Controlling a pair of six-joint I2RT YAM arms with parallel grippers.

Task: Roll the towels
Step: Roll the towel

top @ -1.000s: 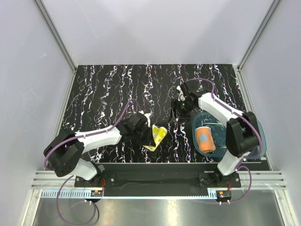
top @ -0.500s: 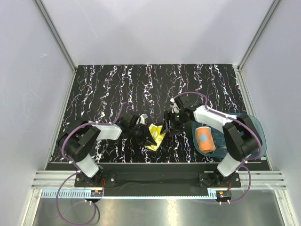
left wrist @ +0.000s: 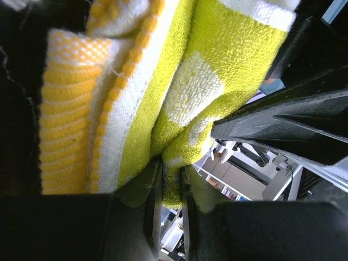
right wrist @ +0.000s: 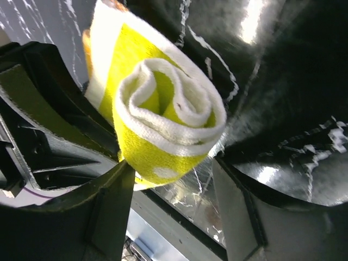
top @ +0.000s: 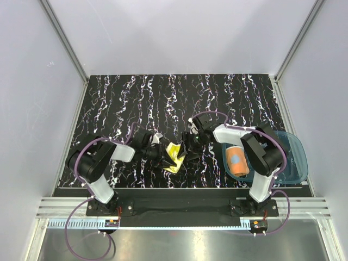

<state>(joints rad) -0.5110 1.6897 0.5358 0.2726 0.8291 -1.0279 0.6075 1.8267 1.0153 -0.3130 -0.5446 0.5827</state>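
Right arm drawn in toward the left

Since the earlier frame the right gripper (top: 190,145) had been moved from beside the blue tray (top: 293,163) to the yellow towel (top: 175,152), near the front edge of the bench (top: 119,103). Its jaws were spread, the towel's rolled end set between them. The left gripper (top: 160,154) was placed opposite, jaws pinched on a fold of that towel. The orange towel (top: 237,161) was seen rolled in the tray.

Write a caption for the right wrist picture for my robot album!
Rolled end of the yellow-and-white towel sits between the fingers of the right gripper, above the black marbled table.
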